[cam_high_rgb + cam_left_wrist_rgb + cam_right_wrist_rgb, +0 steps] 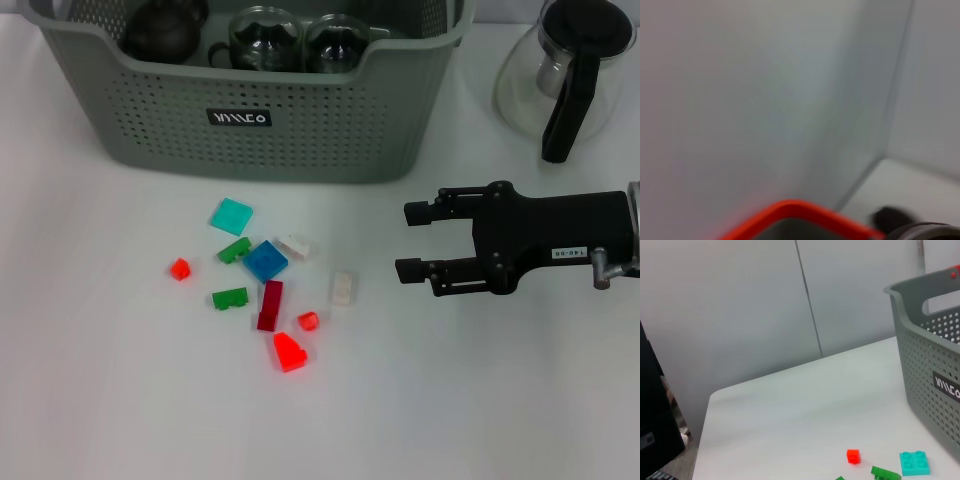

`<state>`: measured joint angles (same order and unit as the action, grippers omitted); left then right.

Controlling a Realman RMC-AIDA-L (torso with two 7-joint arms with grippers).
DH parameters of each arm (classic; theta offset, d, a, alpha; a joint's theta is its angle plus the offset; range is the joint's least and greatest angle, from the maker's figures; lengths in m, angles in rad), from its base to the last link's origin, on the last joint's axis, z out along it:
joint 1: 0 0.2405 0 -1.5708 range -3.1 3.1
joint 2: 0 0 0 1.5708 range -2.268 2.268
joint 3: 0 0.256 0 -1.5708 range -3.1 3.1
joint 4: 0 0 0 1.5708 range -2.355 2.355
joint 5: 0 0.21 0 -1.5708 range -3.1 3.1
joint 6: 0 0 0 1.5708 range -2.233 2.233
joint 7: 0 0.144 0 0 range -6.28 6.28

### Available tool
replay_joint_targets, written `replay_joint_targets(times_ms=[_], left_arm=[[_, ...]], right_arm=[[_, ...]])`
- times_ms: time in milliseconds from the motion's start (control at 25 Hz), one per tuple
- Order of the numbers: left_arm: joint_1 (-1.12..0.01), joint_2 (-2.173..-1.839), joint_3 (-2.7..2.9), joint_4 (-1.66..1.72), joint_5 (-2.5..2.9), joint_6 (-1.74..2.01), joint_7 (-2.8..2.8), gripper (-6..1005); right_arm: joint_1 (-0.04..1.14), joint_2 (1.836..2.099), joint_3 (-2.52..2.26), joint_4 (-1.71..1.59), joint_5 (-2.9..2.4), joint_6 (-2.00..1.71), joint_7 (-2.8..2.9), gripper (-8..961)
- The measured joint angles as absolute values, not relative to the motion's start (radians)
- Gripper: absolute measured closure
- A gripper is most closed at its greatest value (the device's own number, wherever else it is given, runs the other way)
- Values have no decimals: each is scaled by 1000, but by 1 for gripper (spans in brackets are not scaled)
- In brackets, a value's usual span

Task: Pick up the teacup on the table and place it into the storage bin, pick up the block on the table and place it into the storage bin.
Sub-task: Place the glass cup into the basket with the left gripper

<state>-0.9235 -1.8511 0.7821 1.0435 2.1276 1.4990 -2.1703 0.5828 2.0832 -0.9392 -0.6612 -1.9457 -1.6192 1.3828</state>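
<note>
Cup step was still on: one more cup in left gripper, on its way to bin (pixel 300 130) at 12 o'clock. Right gripper (pixel 412 241) hovered empty, jaws apart, at 3 o'clock of blocks (pixel 265 290) on desk (pixel 120 400); next needed descent onto one.

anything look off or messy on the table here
Nothing looks spilled or damaged. The small blocks lie loosely scattered on the table in front of the storage bin, at mixed angles. The glass teapot stands upright beside the bin. The right gripper hovers near the blocks, jaws open and empty.
</note>
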Motion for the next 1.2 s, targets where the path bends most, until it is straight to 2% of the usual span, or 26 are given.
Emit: replay_joint_targets(times_ms=[160,440,560,880,1200], left_arm=[[-925,-1943,894,1116,2311,1306,-2131,929],[-908,-2081,1014,1114,2646,1039,-2079,923],[-907,-2121,1041,1073,2731,955,-2067,921],[-936,-2135,1093,909,2846,827,-2076,914],[-941,-2128,1098,858,2854,764,-2093,907]], right_arm=[[581,2083,-937,-661,-1946,-1619,1385,192],[579,2082,-932,-661,-1947,-1607,1387,193],[582,2082,-931,-661,-1947,-1603,1388,193],[584,2082,-931,-661,-1947,-1597,1388,193],[586,2083,-931,-660,-1947,-1595,1389,193]])
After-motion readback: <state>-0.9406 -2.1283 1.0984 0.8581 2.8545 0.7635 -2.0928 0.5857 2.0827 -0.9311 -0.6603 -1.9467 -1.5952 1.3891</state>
